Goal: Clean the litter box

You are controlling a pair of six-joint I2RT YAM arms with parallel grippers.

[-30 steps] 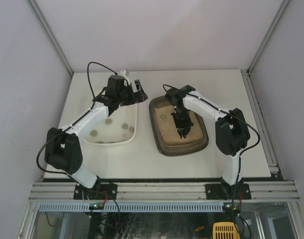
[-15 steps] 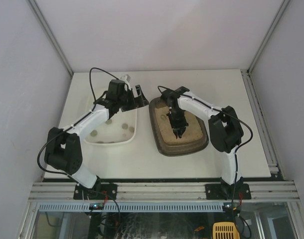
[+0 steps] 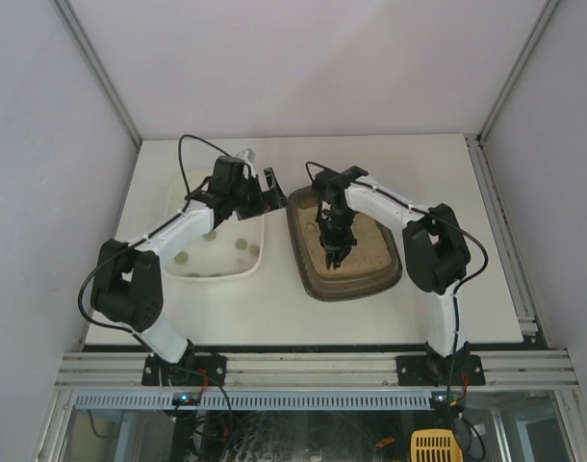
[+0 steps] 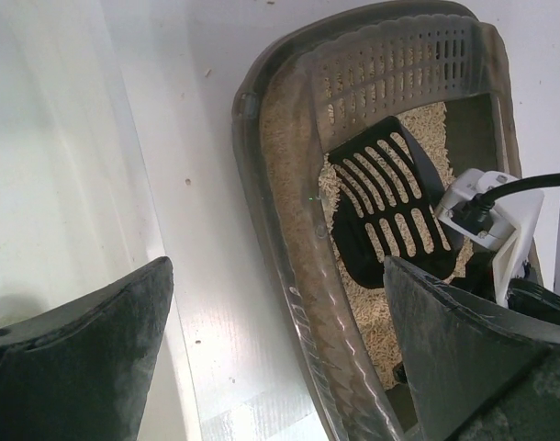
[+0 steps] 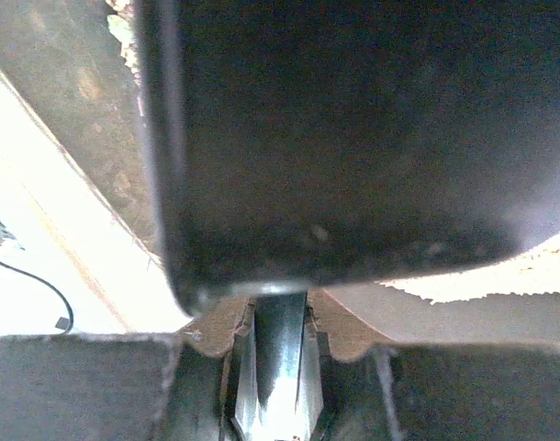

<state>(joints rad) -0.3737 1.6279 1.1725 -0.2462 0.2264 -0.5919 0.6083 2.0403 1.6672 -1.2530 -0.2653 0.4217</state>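
The litter box (image 3: pixel 299 252) sits on the white table (image 3: pixel 467 289), right of centre and just beside a white tray (image 3: pixel 259 252). Its long axis runs from the far side towards the arm bases, the near end angled slightly to the right. It is a dark brown-grey rounded-rectangular plastic tray with a raised, stepped rim, and it holds beige granular litter (image 4: pixel 289 138). In the left wrist view a slotted panel (image 4: pixel 399 64) lines its far end. The right gripper (image 3: pixel 333 248) is inside the box, its fingers clamped on the narrow handle of a black slotted scoop (image 4: pixel 381 211), whose blade is held above the litter. The right wrist view is almost filled by the scoop's dark back, so little litter shows there. From above, the arm hides much of the box's middle and the scoop cannot be made out. The left gripper (image 3: pixel 267 188) hovers between tray and box, its fingers spread wide and holding nothing. Small round lumps (image 3: pixel 241 244) lie in the white tray, too small to identify.
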